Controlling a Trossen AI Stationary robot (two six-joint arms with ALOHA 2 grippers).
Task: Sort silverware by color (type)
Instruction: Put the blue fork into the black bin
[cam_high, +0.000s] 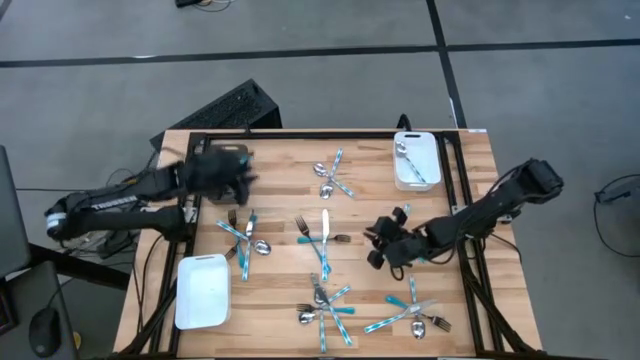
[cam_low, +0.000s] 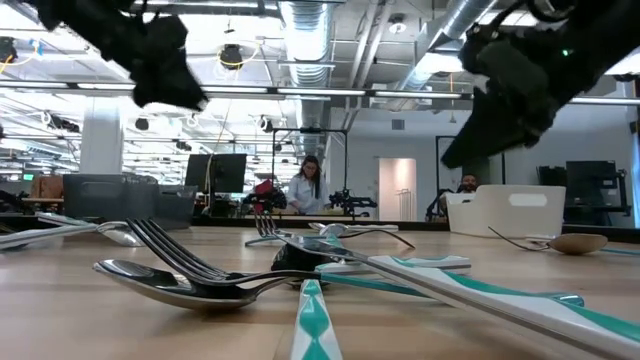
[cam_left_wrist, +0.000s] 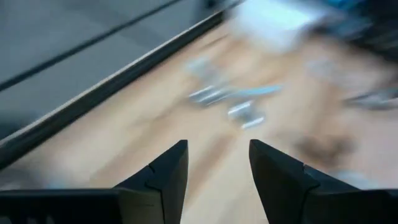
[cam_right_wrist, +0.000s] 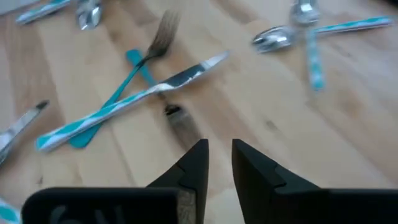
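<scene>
The right gripper (cam_right_wrist: 217, 163), fingers narrow and empty, hangs just short of a crossed knife (cam_right_wrist: 134, 99) and fork (cam_right_wrist: 144, 62). The left gripper (cam_left_wrist: 217, 165), parted and empty, faces blurred cutlery (cam_left_wrist: 233, 102) farther off.

Bright overhead light; heavy motion blur in left wrist view.

Left hand (cam_left_wrist: 213, 163) fingers apart, empty, right hand (cam_right_wrist: 219, 163) fingers narrowly parted, empty

Nothing here can be read: apart from cut-off lettering on the right gripper, no lettering, label, brand, number or sign shows on anything on the table or in the room behind it.
</scene>
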